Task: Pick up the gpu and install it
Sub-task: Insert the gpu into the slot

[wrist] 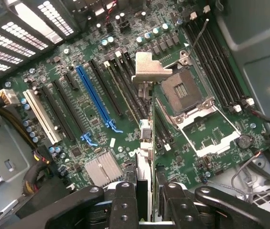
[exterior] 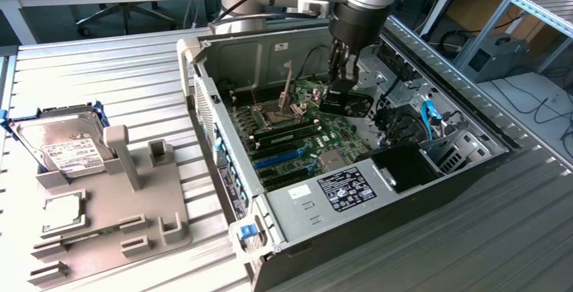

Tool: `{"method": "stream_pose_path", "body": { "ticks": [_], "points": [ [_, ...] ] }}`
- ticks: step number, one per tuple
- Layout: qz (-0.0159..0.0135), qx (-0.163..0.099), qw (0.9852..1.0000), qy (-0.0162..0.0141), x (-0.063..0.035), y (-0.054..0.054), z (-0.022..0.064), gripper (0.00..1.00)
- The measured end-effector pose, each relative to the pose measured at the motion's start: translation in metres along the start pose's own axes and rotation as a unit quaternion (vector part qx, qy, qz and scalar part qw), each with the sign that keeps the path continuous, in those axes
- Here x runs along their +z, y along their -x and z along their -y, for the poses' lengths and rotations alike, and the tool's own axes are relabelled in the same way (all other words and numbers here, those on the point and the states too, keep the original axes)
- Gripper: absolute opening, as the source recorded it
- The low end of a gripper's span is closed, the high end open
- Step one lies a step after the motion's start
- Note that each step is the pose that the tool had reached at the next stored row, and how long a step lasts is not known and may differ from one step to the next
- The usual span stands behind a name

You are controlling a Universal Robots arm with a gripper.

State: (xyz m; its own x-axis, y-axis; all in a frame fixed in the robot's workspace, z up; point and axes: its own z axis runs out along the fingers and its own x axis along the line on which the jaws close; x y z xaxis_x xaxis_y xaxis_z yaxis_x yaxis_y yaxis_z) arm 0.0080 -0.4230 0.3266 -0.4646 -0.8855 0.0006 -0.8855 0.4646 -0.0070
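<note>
Black gpu [wrist: 146,133] clamped in pincer [wrist: 146,202] over mobo [wrist: 72,143], install step; seemingly off-slot, needs edge lined w/ a slot [wrist: 94,98].

Exterior view: open PC case [exterior: 201,70] on bench [exterior: 107,77], motherboard [exterior: 304,131] exposed, PSU [exterior: 345,188] at the board's 5 o'clock. Grey fixture [exterior: 152,218] at the case's 9 o'clock carries hard drive [exterior: 58,141] and processor chip [exterior: 63,213]. Wrist view: empty CPU socket [wrist: 185,90], blue slot [wrist: 94,98].
</note>
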Motion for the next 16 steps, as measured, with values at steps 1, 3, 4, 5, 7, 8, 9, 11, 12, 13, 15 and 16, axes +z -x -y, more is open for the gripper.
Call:
{"method": "stream_pose_path", "body": {
  "ticks": [1, 3, 4, 5, 7, 8, 9, 11, 12, 13, 15, 16],
  "points": [
    [0.0, -0.005, 1.0, 0.0, 0.0, 0.0, 0.0, 0.26],
    [0.0, -0.01, 0.9999, 0.0, 0.0001, 0.0, 0.0, 0.26],
    [0.0001, -0.013, 0.9999, 0.0, 0.0001, 0.0, 0.0, 0.26],
    [0.0001, -0.016, 0.9999, 0.0, 0.0001, 0.0, 0.0, 0.26],
    [0.0001, -0.021, 0.9998, 0.0, 0.0002, 0.0, 0.0, 0.26],
    [0.0001, -0.024, 0.9997, 0.0, 0.0002, 0.0, 0.0, 0.26],
    [0.0002, -0.027, 0.9996, 0.0, 0.0002, 0.0, 0.0, 0.26],
    [0.0002, -0.033, 0.9994, 0.0, 0.0003, 0.0, 0.0, 0.26],
    [0.0002, -0.036, 0.9994, 0.0, 0.0004, 0.0, 0.0, 0.26],
    [0.0003, -0.039, 0.9993, 0.0, 0.0004, 0.0, 0.0, 0.26],
    [0.0003, -0.044, 0.999, 0.0, 0.0004, 0.0, 0.0, 0.26],
    [0.0003, -0.049, 0.9988, 0.0, 0.0005, 0.0, 0.0, 0.26]
  ]
}}
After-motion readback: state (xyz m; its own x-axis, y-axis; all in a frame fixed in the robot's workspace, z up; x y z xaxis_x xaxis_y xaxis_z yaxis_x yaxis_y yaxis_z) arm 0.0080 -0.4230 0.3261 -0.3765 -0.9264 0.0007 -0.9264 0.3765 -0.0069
